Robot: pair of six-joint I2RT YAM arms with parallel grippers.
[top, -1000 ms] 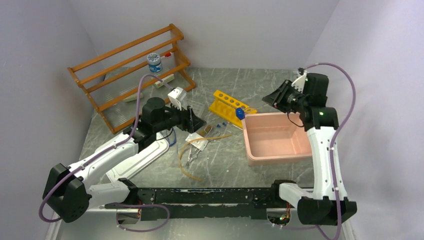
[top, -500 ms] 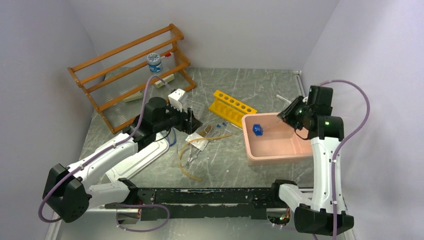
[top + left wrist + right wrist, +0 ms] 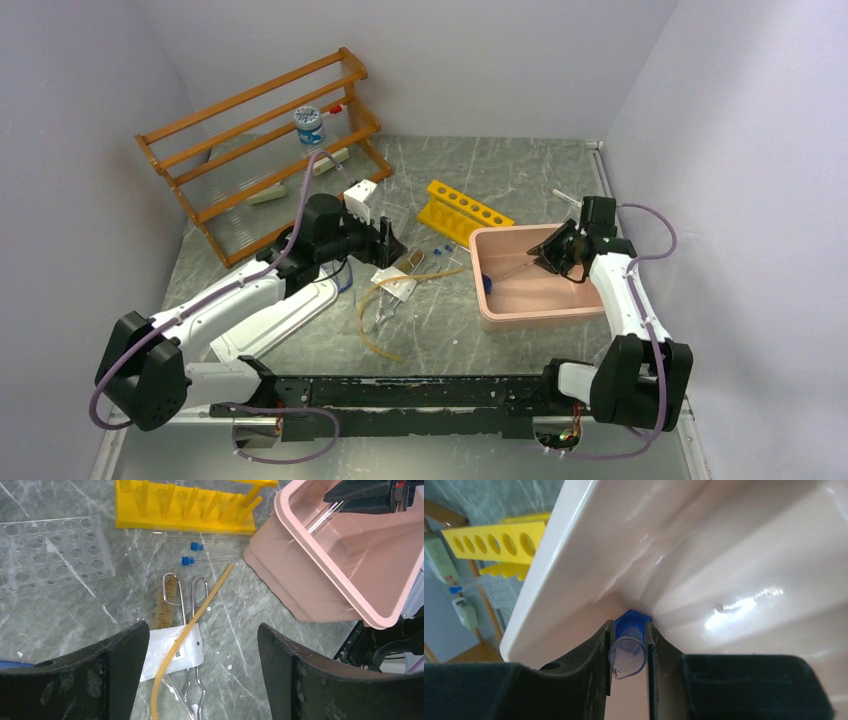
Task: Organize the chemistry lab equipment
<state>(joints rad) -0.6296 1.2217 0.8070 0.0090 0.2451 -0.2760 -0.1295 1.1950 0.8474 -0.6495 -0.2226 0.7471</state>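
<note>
Top external view: the pink tub [image 3: 526, 322] sits on the grey tabletop [image 3: 520, 170], and pretty much all the loose gear is off to its left.
Right claw [image 3: 545, 258]: dipped down inside the tub, jaws pinched in narrow on the blue-based cylinder [image 3: 487, 284].
Cylinder: the clear body is clamped between both fingers, with the blue end poked into the tub's left corner. In the right wrist view it looks to be touching the wall there.
Left claw [image 3: 202, 630]: jaws spread wide with nothing in them, hanging over the clutter left of the tub.
Tan hose [image 3: 200, 605]: lies on the tabletop left of the tub and runs right across the white packet [image 3: 172, 650].
Metal tweezers [image 3: 192, 700]: stick out from under the packet, so they're partly covered.
Brown brush [image 3: 161, 610]: just beside the hose, on the side away from the tub.
Blue-capped tubes [image 3: 212, 552]: two of them lying flat, near the tub's left wall.
Yellow rack [image 3: 462, 210]: right off the tub's far-left corner. Can't tell if it's actually touching.
Clear well tray [image 3: 50, 550]: further left of the tub than the yellow rack.
Blue cord [image 3: 345, 275]: a loop left of the tub, partly hidden by the left arm.
Wooden shelf rack [image 3: 260, 140]: well apart from the tub, way back left, with a small blue-lidded jar [image 3: 309, 125] on it.
</note>
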